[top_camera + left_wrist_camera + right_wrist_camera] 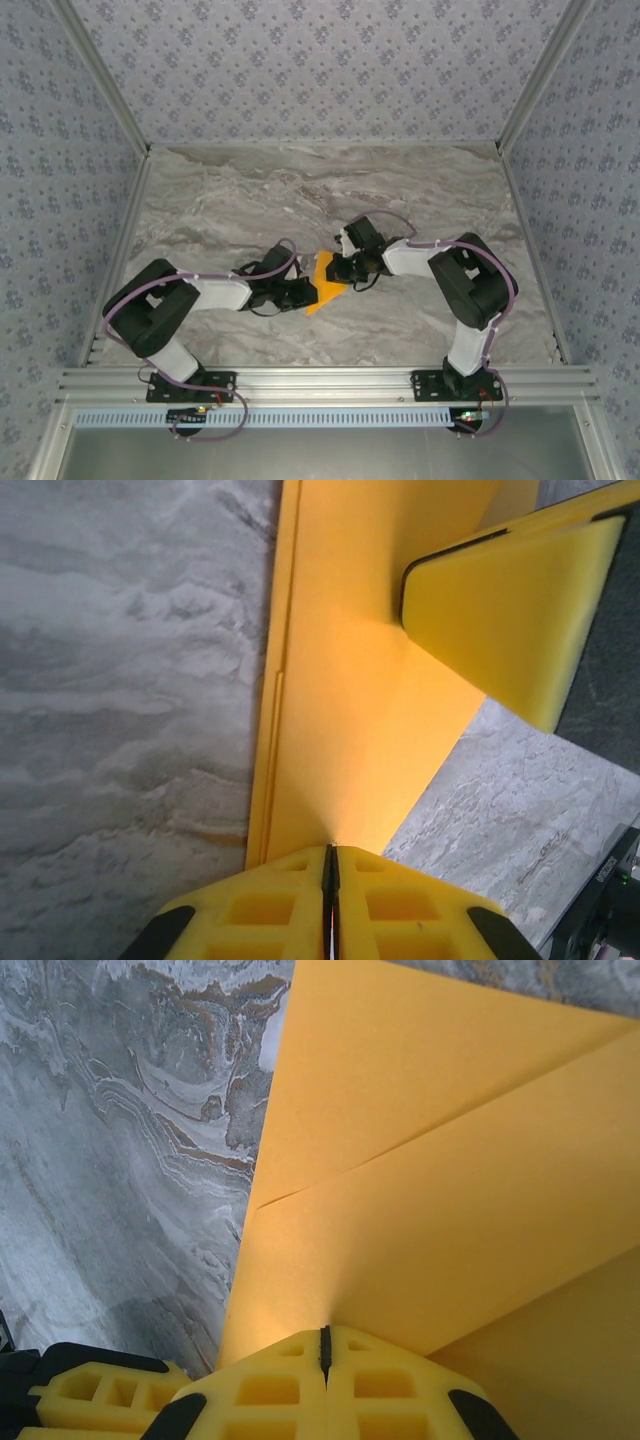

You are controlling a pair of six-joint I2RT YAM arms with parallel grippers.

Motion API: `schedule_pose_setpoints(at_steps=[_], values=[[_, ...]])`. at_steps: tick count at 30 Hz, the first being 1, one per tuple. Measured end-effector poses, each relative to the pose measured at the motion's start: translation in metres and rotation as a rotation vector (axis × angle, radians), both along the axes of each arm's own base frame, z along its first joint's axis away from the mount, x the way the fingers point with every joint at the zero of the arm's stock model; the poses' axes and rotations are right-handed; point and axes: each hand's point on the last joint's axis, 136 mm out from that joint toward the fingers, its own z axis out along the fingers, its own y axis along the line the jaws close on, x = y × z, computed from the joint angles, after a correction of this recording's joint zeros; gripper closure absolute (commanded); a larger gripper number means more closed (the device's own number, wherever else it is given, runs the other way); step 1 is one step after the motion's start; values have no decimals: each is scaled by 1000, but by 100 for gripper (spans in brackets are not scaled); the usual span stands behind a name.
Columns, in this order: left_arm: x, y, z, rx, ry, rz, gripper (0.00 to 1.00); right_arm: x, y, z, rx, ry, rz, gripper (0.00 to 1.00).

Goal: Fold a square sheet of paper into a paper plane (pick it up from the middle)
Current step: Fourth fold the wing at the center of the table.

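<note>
The square sheet of paper is bright orange and folded into overlapping layers, lying flat on the marble table between both arms. My left gripper is shut, its tips on top of the paper near the left edge. In the left wrist view the paper lies flat under the closed tips of that gripper. My right gripper is shut and presses down on top of the opposite side. In the right wrist view the paper, with a diagonal fold line, lies flat under that gripper's closed tips. The right gripper's yellow fingers press flat against the sheet.
The grey marble tabletop spreads around the paper. Patterned walls close in three sides. An aluminium rail with both arm bases runs along the near edge. The left gripper's yellow fingers sit close beside the right gripper.
</note>
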Motion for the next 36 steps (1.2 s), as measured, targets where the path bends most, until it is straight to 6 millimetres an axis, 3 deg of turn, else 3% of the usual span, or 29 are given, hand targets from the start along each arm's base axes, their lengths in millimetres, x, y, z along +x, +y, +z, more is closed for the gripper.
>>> schedule_pose_setpoints(at_steps=[16,27,31,36], values=[[-21,20,-1,49,7,-45,96,0,0,-1,-3,4,0,94],[-47,33,0,98,36,-128,96,0,0,-1,-5,4,3,94],[-44,32,16,78,-10,-131,96,0,0,-1,-5,4,3,94],[-21,17,44,29,-110,-107,97,0,0,-2,-5,5,3,94]])
